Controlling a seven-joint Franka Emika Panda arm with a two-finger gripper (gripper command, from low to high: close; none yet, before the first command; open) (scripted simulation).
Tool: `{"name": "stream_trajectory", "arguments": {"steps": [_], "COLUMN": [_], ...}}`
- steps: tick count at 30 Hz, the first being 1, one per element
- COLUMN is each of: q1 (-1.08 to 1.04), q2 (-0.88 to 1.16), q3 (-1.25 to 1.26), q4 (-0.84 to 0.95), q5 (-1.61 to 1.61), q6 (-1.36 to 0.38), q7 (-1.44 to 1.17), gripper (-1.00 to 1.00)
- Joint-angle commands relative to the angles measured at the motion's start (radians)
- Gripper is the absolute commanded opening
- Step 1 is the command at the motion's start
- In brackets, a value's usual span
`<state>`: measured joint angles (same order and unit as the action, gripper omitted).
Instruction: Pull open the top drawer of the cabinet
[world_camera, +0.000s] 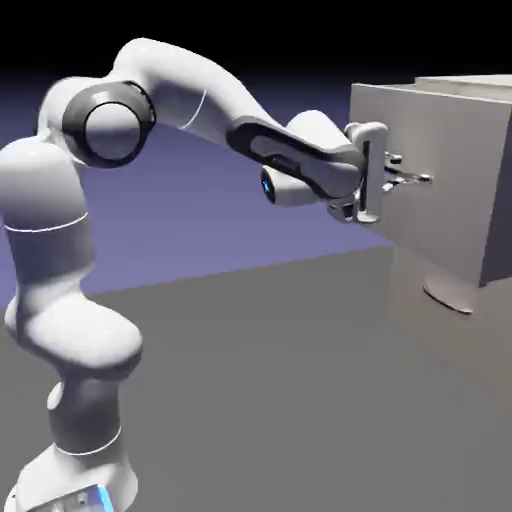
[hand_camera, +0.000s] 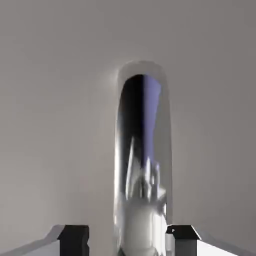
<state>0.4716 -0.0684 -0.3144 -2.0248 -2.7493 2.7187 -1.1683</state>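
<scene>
In the exterior view, the open grey surface (world_camera: 250, 380) spreads left of the tall light-grey boxy cabinet (world_camera: 465, 82), beneath the arm; the cabinet runs past the right edge. The white jointed arm (world_camera: 190, 85) arches over to the cabinet, its two-finger gripper (world_camera: 424, 180) level, open around the curved silver metal handle (hand_camera: 144, 130). The flat-fronted grey top drawer (world_camera: 445, 150) juts from the cabinet, above one lower drawer (world_camera: 430, 335): two drawers, two handles, one arm.
</scene>
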Motion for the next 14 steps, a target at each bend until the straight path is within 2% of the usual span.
{"name": "stream_trajectory", "arguments": {"steps": [1,11,12,14], "q1": [-0.006,-0.041,-0.041,-0.048], "q2": [-0.031,-0.351,-0.351,-0.388], "q3": [0.011,0.089,0.089,0.099], "q4": [-0.036,-0.365,-0.365,-0.396], "q5": [0.007,0.105,0.105,0.120], "q6": [-0.007,-0.057,-0.057,-0.056], "q7": [-0.013,-0.159,-0.159,-0.175], "gripper": [-1.00,-1.00,1.00,1.00]}}
